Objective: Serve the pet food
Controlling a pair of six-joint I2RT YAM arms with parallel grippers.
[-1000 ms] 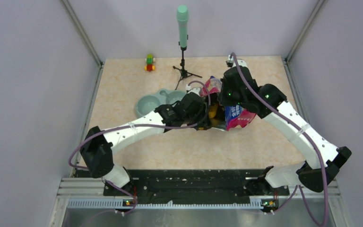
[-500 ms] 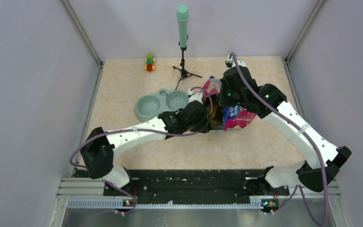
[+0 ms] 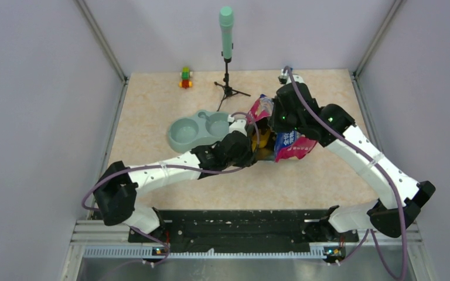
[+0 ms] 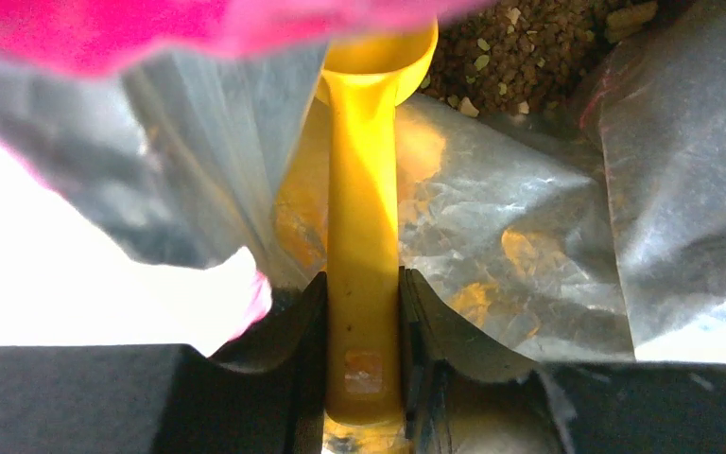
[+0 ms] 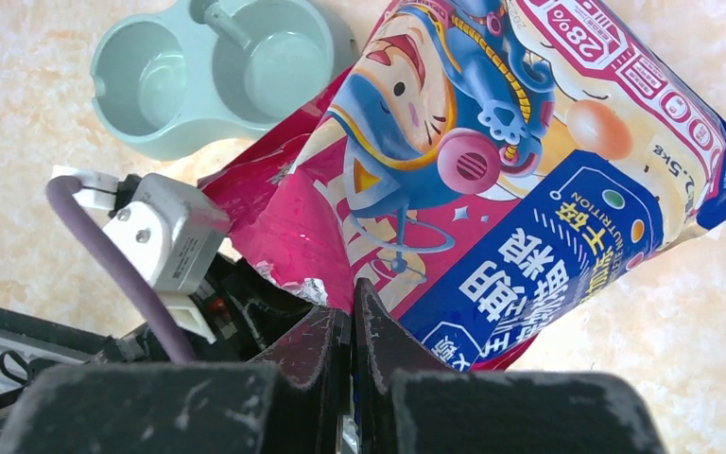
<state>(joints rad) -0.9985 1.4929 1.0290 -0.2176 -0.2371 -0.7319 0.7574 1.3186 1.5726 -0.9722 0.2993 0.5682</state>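
Looking at the overhead shot, the beige table (image 3: pixel 152 111) fills the middle of the frame, and the right arm (image 3: pixel 363 152) and left arm (image 3: pixel 158 172) reach up from the bottom edge to meet just right of centre. The glossy cat food bag (image 5: pixel 529 189) lies there on its side. The right gripper (image 5: pixel 352 303) has its fingers pressed together at the torn silver lip at the bottom centre of the right wrist view, so I read it as pinching the film. That makes sense to me: lift the lip and the mouth gapes so a tool can get in. The mint double bowl (image 5: pixel 175 142) sits in the upper left of that view, just beside the bag and empty as far as I can see, so the trip over is short. Inside the bag, the yellow scoop (image 4: pixel 363 189) runs straight up the middle of the left wrist view. The left gripper (image 4: pixel 363 284) is clamped on the low end of its handle, which leaves the cup free. The kibble (image 4: pixel 529 47) is piled deep in the bag at the top right of that frame, just beside the cup. Whether any is in the cup I can't tell, since pink film hides it. My guess is the scooping isn't done.
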